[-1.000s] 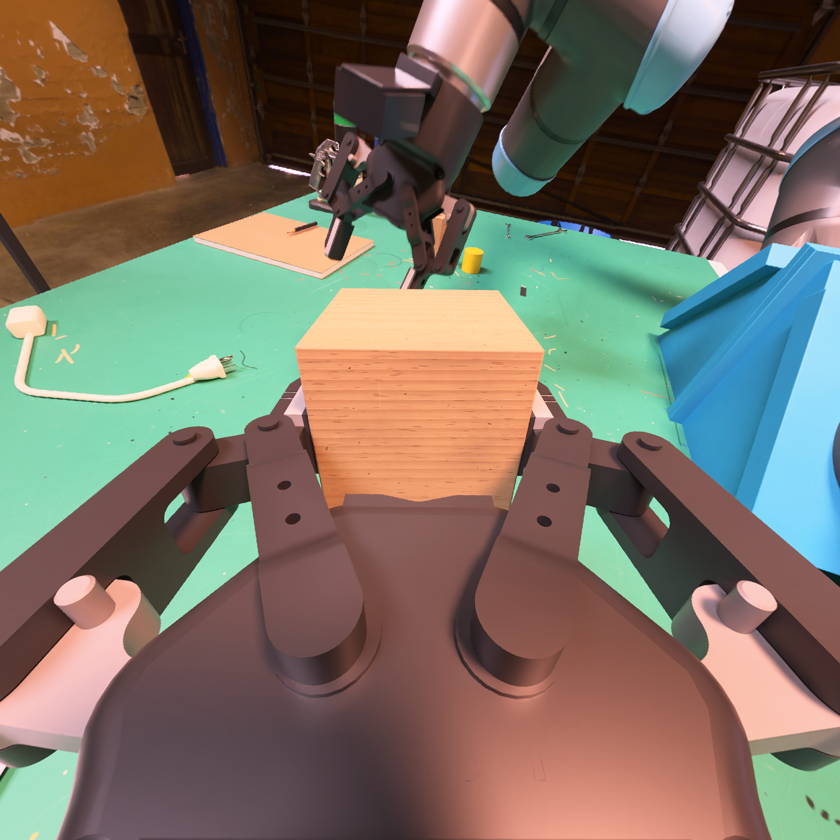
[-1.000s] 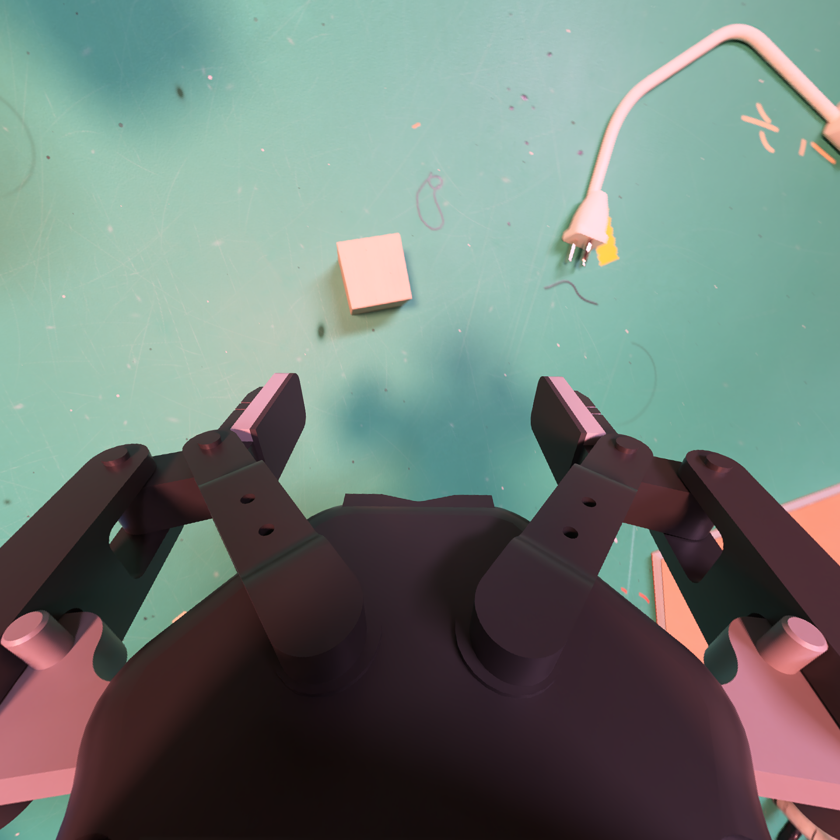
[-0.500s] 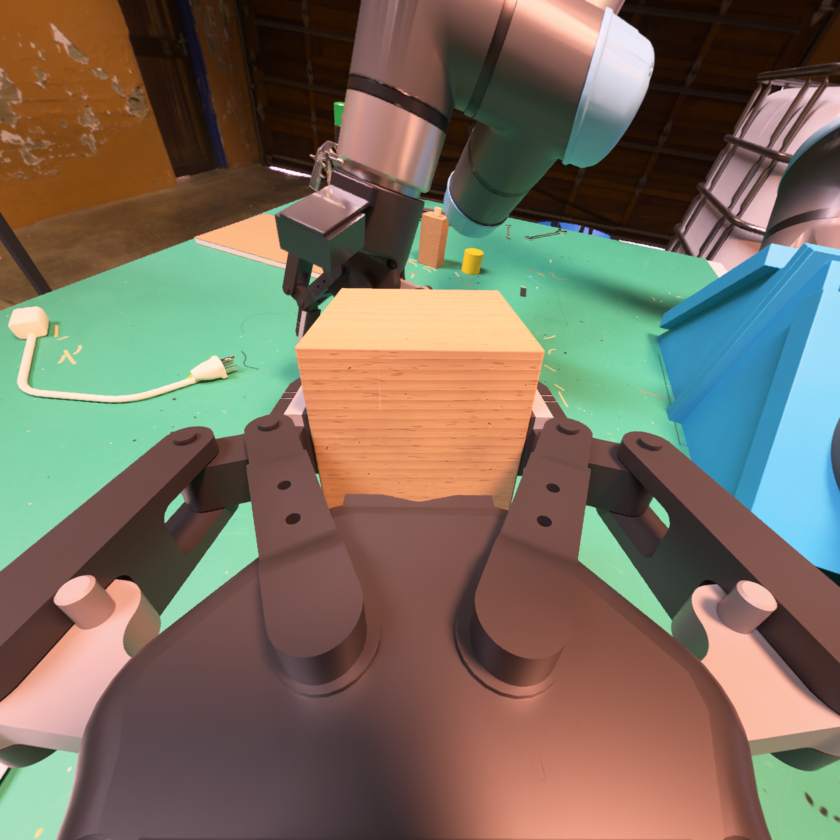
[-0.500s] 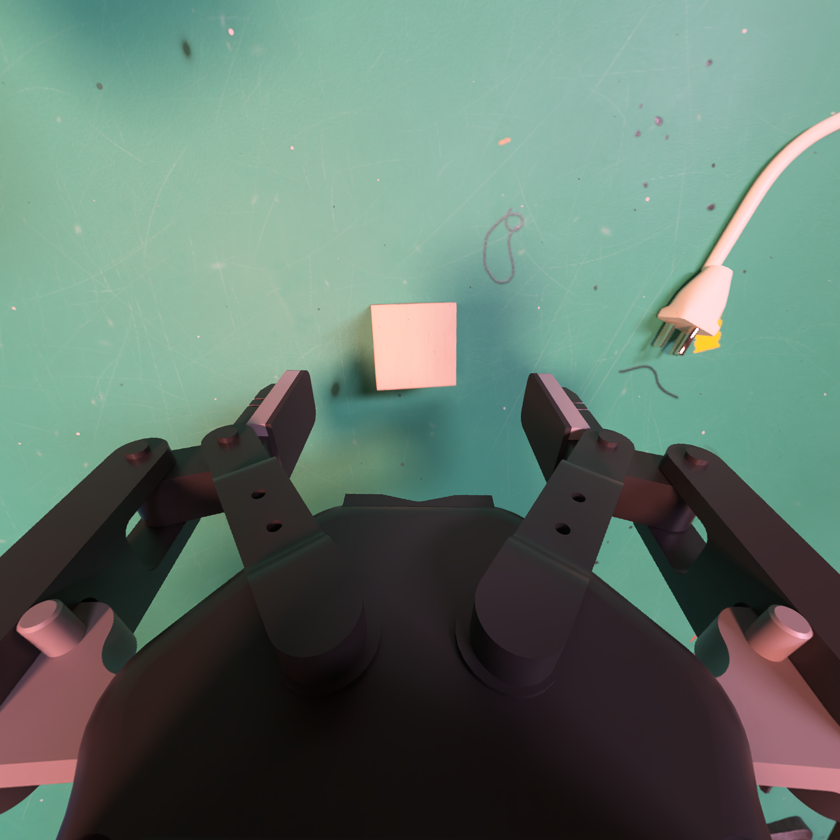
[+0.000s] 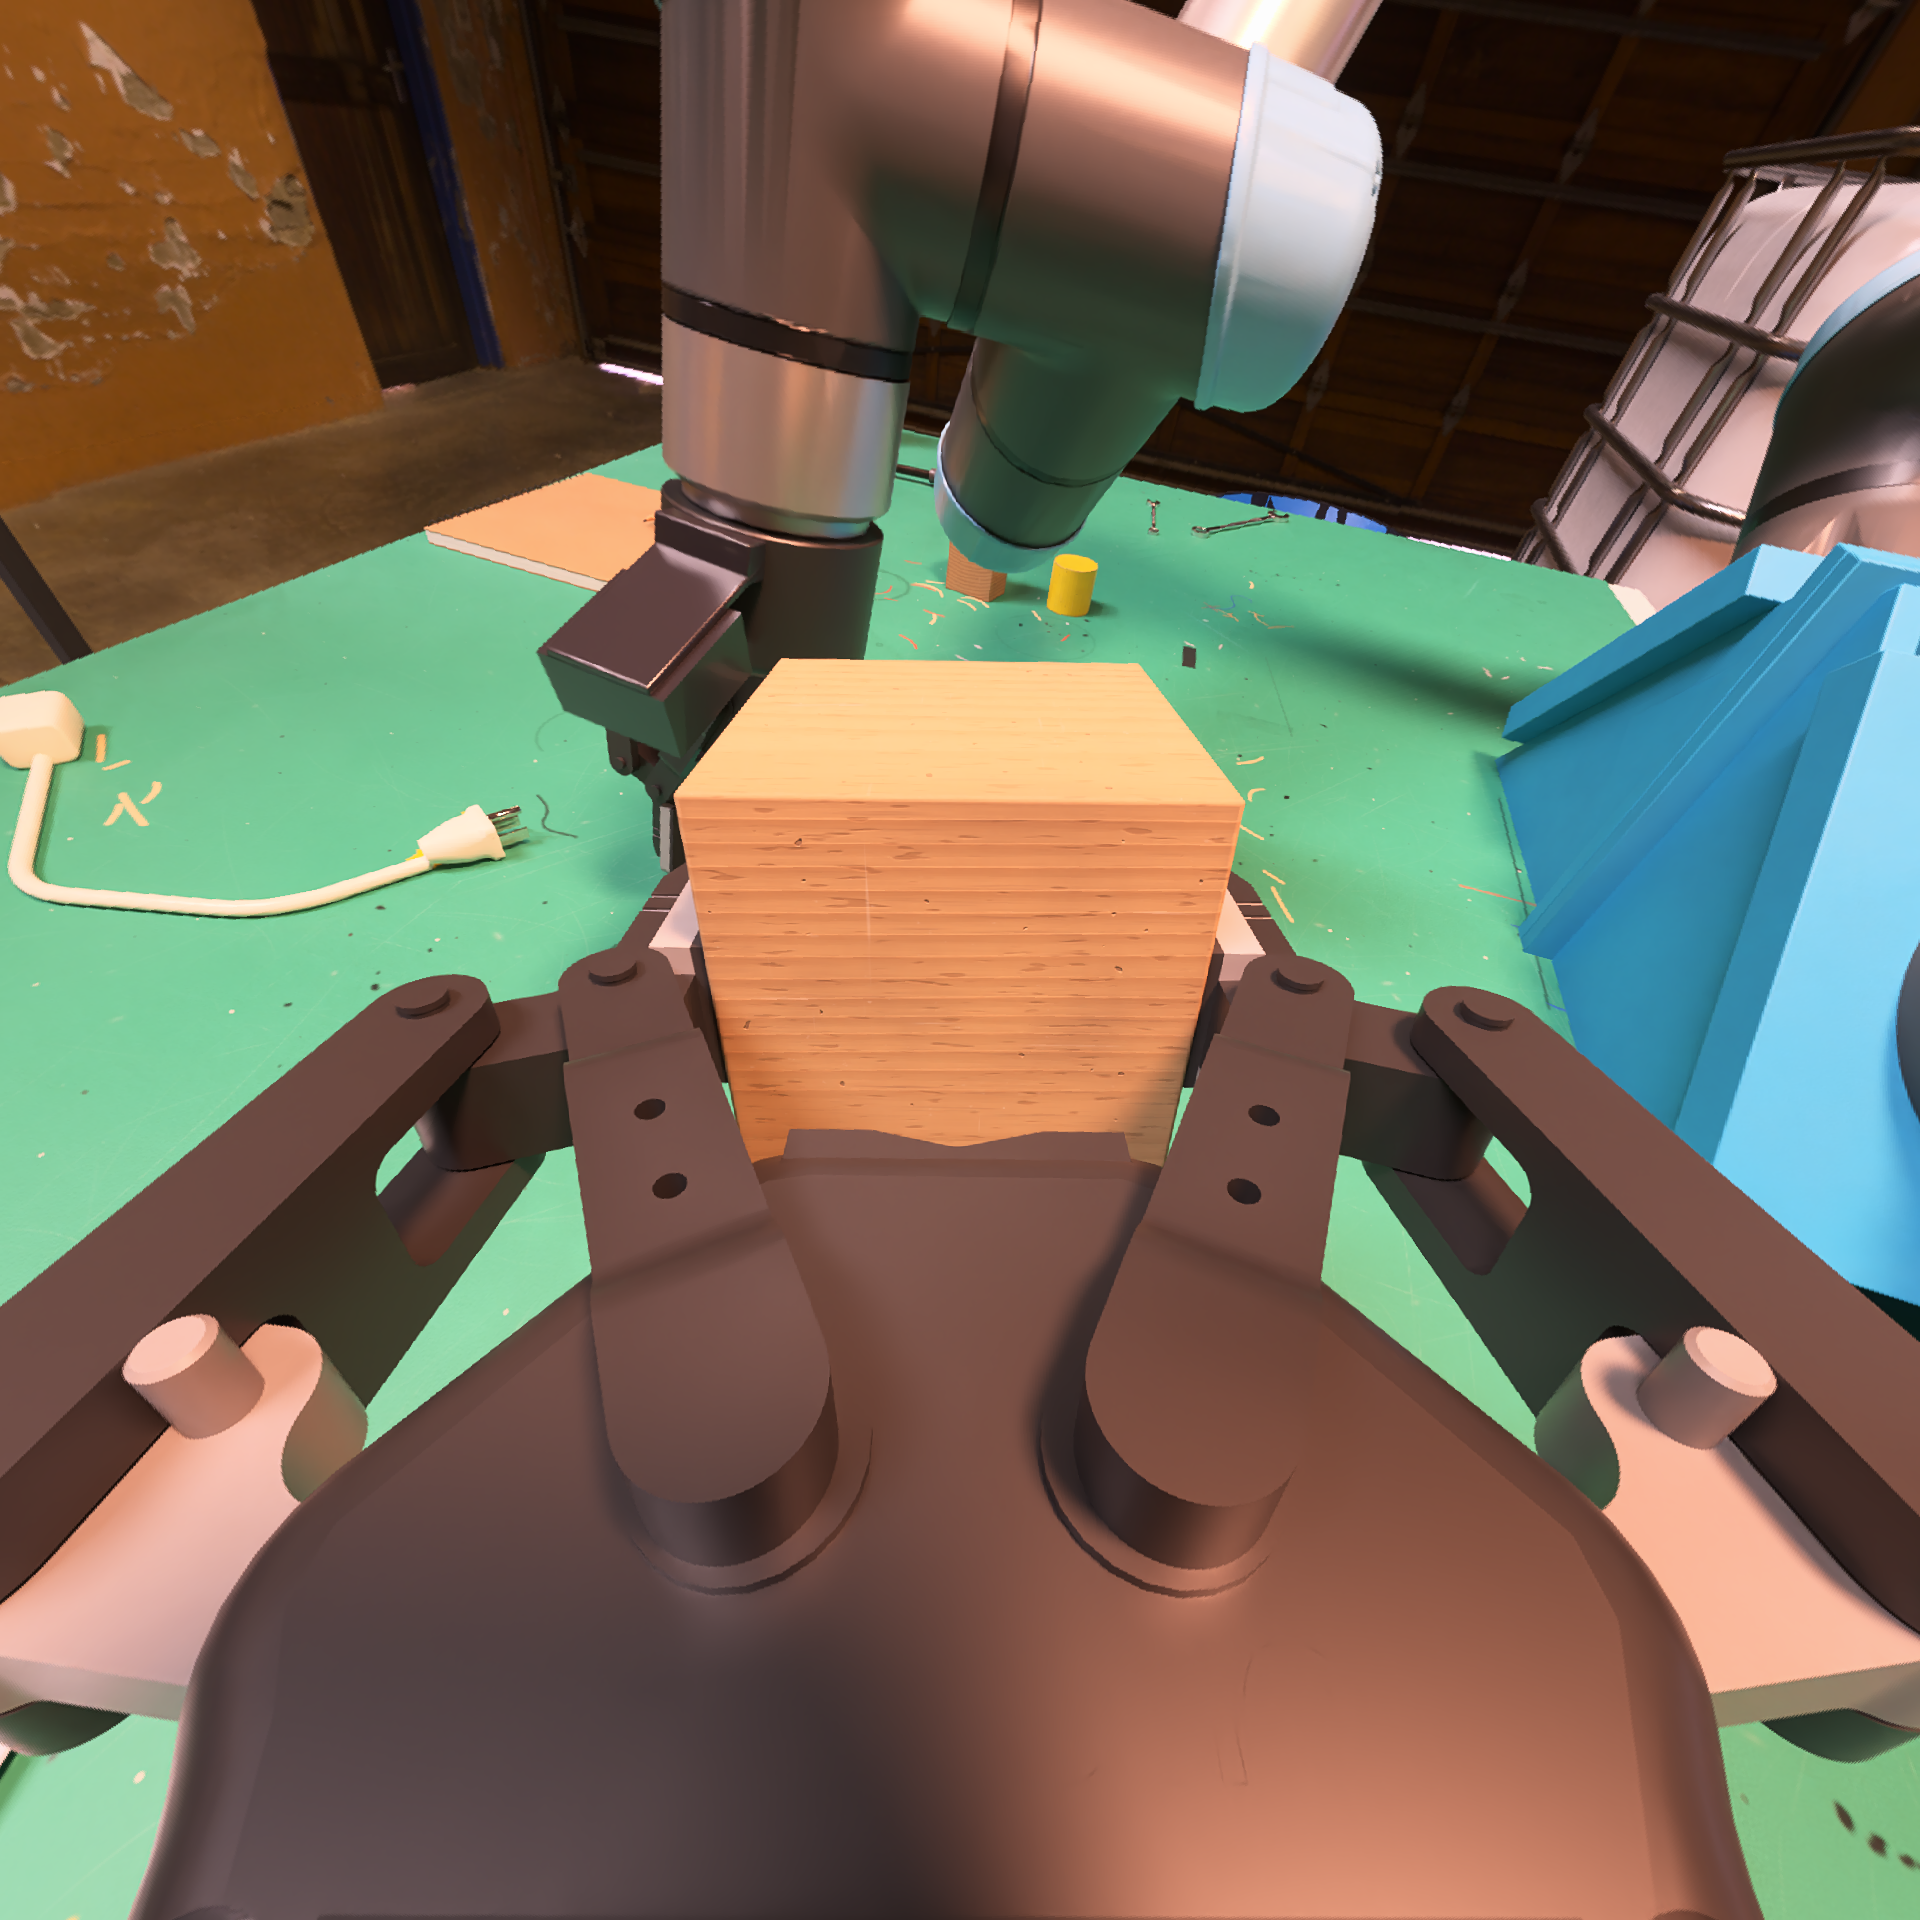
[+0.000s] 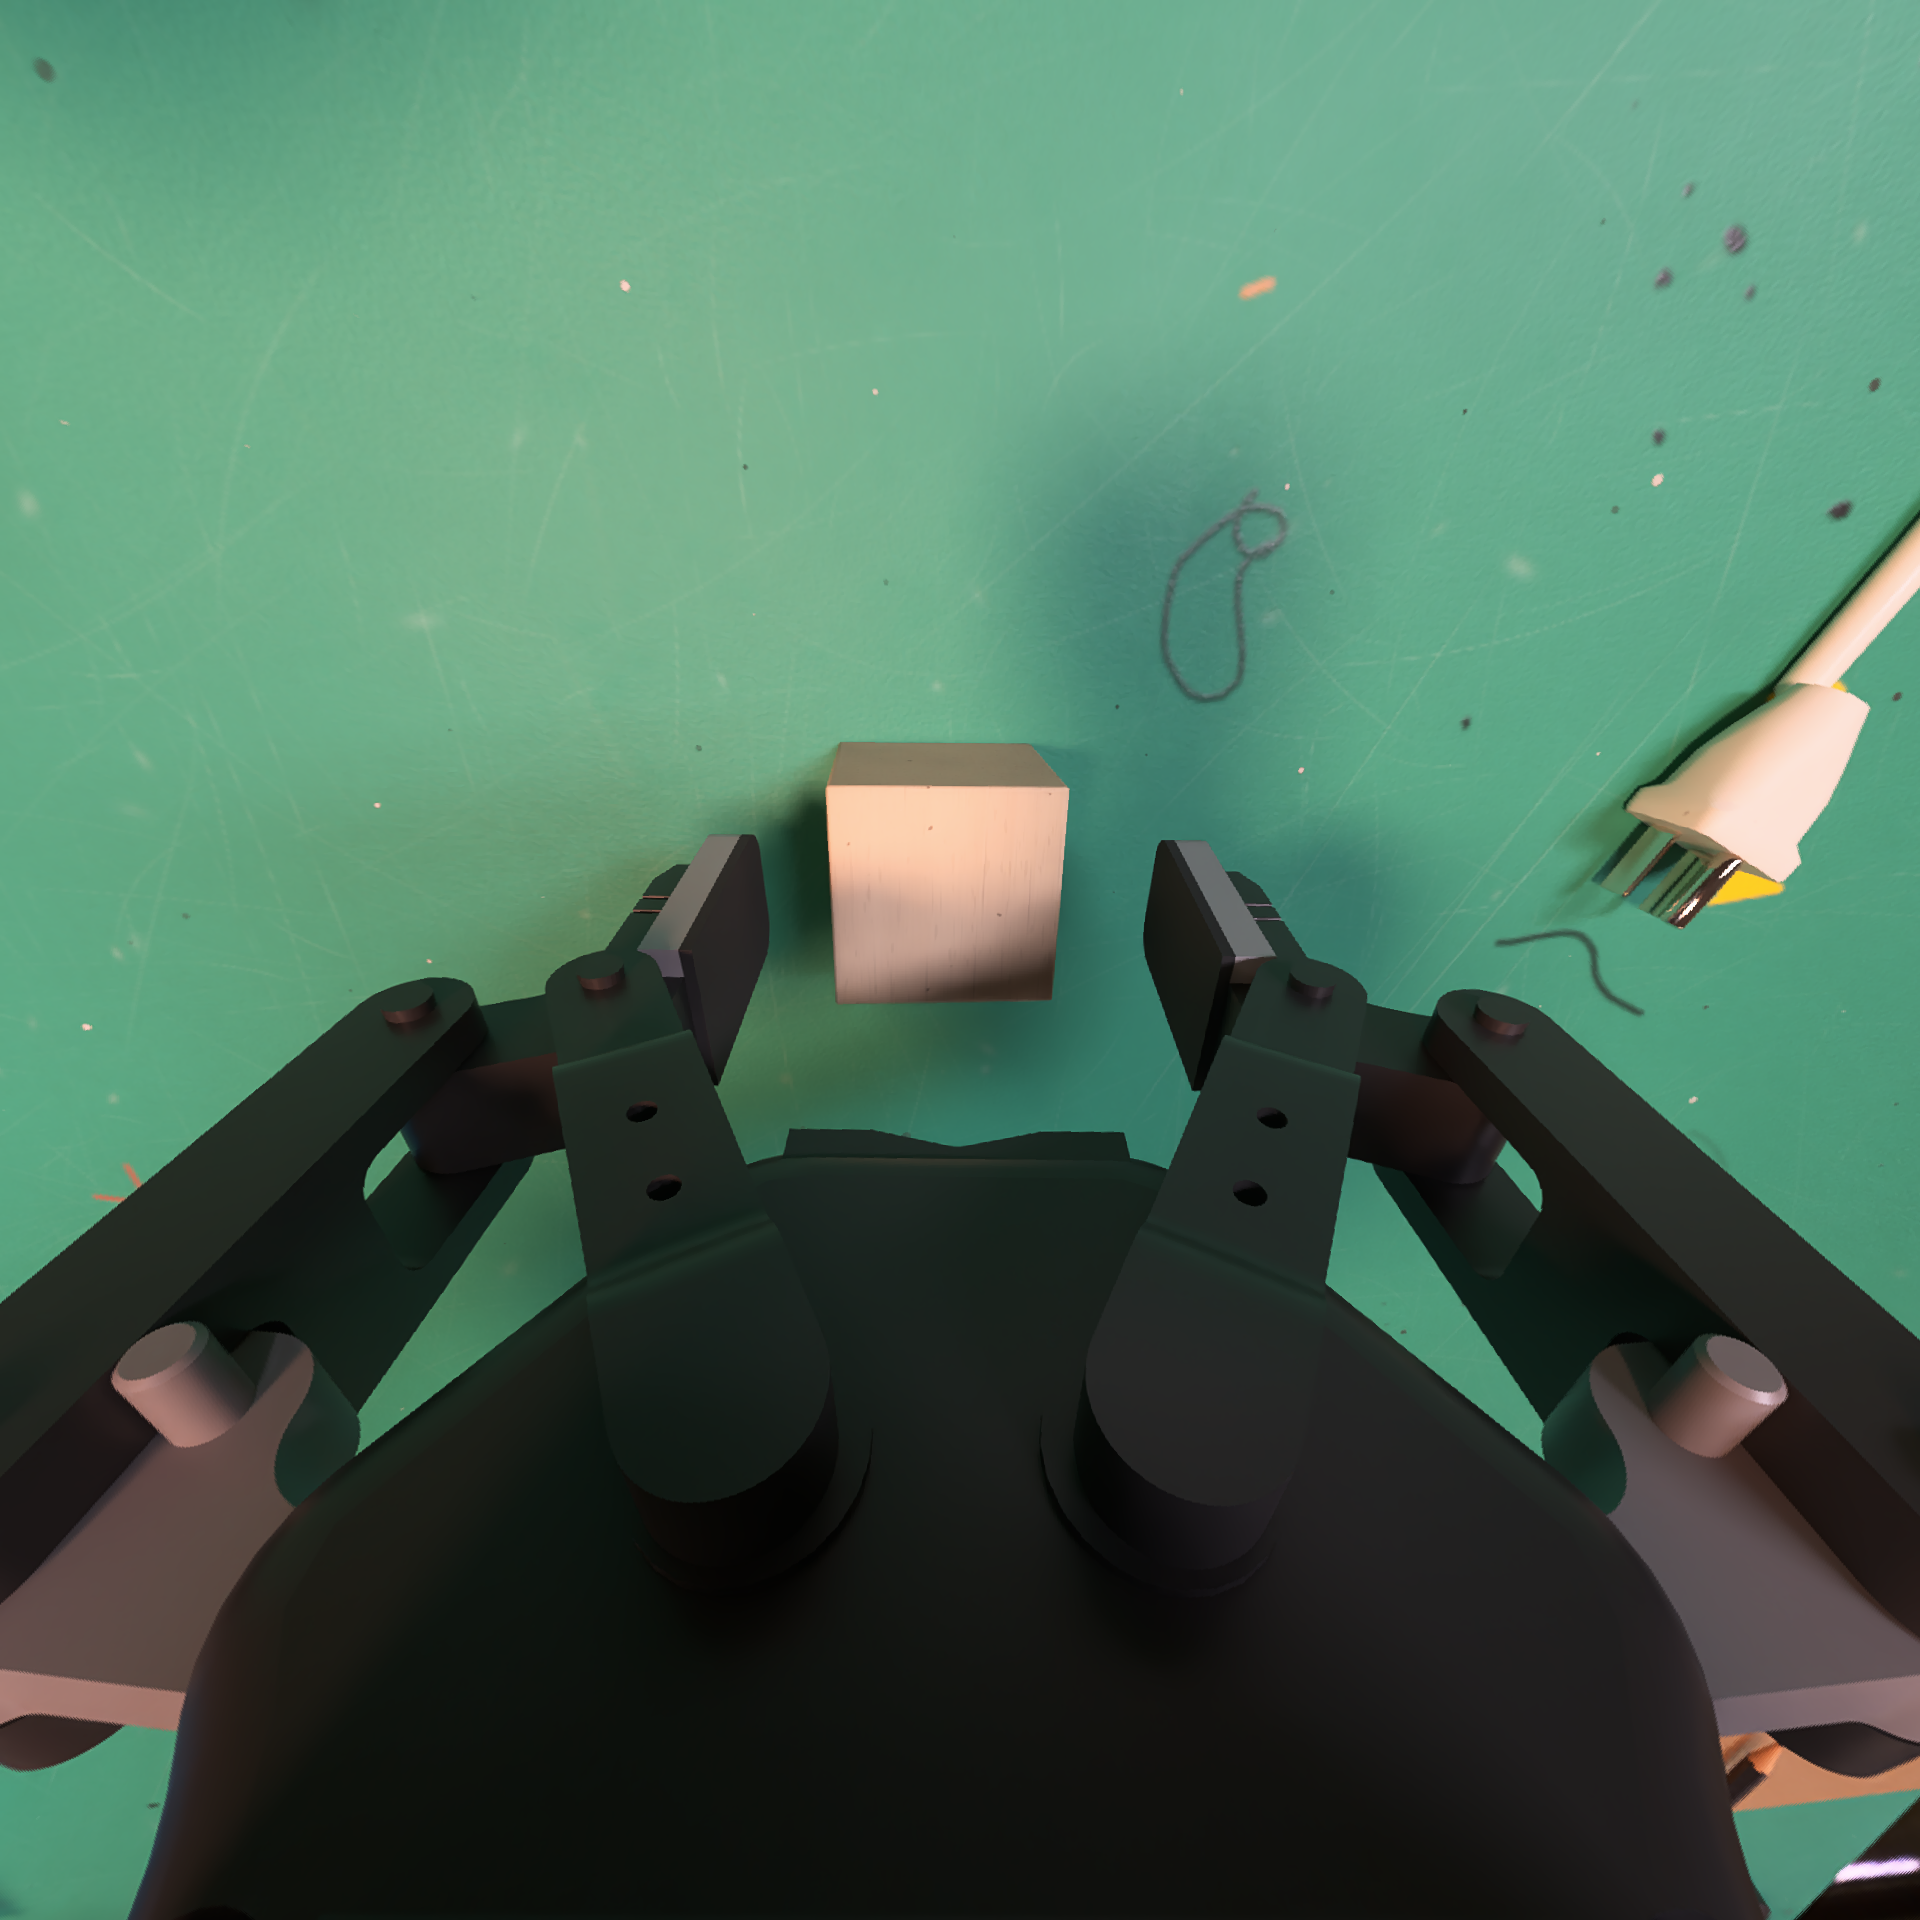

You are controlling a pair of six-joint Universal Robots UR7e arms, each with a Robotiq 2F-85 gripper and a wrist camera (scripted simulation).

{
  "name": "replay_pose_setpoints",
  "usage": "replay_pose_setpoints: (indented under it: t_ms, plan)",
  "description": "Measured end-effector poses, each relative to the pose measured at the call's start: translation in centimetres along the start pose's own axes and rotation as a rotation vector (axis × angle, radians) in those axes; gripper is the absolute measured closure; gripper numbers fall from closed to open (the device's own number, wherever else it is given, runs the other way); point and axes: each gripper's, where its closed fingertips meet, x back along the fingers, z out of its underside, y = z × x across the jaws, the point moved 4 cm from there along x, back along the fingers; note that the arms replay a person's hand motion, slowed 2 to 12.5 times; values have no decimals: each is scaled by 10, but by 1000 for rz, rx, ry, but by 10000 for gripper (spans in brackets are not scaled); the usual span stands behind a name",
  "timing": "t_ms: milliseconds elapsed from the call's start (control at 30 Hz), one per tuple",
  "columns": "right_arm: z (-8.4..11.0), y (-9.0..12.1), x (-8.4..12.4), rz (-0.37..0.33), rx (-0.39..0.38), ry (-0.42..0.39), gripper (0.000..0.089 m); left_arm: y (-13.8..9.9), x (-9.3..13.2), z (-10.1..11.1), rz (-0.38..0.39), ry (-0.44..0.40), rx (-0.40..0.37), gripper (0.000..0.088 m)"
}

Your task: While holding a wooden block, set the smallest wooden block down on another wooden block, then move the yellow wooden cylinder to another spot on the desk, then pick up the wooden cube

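My left gripper is shut on a large wooden cube and holds it above the green desk. In the right wrist view, my right gripper is open and points straight down. A small pale wooden block stands on the desk between its fingers, with a gap on each side. The right arm stands just behind the cube in the left wrist view, its fingers hidden. Far back are a yellow cylinder and a tall wooden block, partly hidden by the arm.
A white power cord with plug lies left of the cube; its plug is right of my right gripper. A blue box stands at the right. A flat wooden board lies at the back left. Wrenches lie far back.
My right gripper has come down toward the small block, which now sits between its open fingers. The right arm has moved closer to the held cube. My left gripper has moved only slightly.
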Motion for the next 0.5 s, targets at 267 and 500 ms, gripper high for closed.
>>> replay_pose_setpoints:
  t_ms: [267, 500]
  plan:
    - [1, 1, -16, -57, -19, 53, 480, -2, -2, 1, 6, 8, -4, 258]
    - [4, -3, -11, -54, -93, 69, 511, -3, -2, 1, 5, 12, -10, 258]
